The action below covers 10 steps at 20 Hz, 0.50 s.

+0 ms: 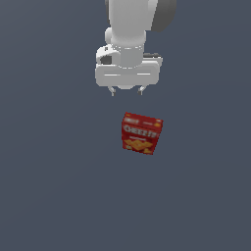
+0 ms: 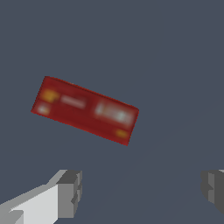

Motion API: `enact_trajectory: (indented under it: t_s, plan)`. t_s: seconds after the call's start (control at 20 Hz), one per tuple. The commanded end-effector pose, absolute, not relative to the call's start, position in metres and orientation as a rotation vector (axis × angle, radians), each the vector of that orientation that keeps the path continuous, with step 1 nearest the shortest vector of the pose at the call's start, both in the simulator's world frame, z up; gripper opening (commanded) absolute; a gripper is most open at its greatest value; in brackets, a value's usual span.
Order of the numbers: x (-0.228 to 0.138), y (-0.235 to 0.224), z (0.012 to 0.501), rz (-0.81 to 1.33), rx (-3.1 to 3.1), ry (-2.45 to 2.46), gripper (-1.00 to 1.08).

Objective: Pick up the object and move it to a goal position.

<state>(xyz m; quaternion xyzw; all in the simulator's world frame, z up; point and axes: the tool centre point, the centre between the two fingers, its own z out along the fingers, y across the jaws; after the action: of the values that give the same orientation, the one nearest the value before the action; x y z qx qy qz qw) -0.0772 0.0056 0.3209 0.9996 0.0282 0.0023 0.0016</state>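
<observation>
The object, a red cracker box [image 1: 141, 133] with white "CHEEZ-IT" lettering and orange crackers on its front, stands upright on the dark grey floor in the exterior view, turned slightly. My gripper [image 1: 127, 91] hangs above and behind it, apart from it, with its two short fingertips spread. In the wrist view the box's narrow red top face [image 2: 85, 110] lies skewed, well clear of the fingers [image 2: 70, 192]. The jaws stand wide apart and nothing is between them; the gripper [image 2: 142, 190] is open.
A plain dark grey surface [image 1: 49, 186] stretches in every direction around the box. Only the white arm and hand [image 1: 128, 54] rise above it.
</observation>
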Motion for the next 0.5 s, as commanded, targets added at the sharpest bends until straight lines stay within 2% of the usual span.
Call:
enact_trajectory:
  t_s: [0.0, 0.45]
  plan:
    - [-0.077, 0.006, 0.321, 0.007, 3.137, 0.088, 1.00]
    - [-0.083, 0.018, 0.308, -0.053, 3.128, 0.127, 1.00]
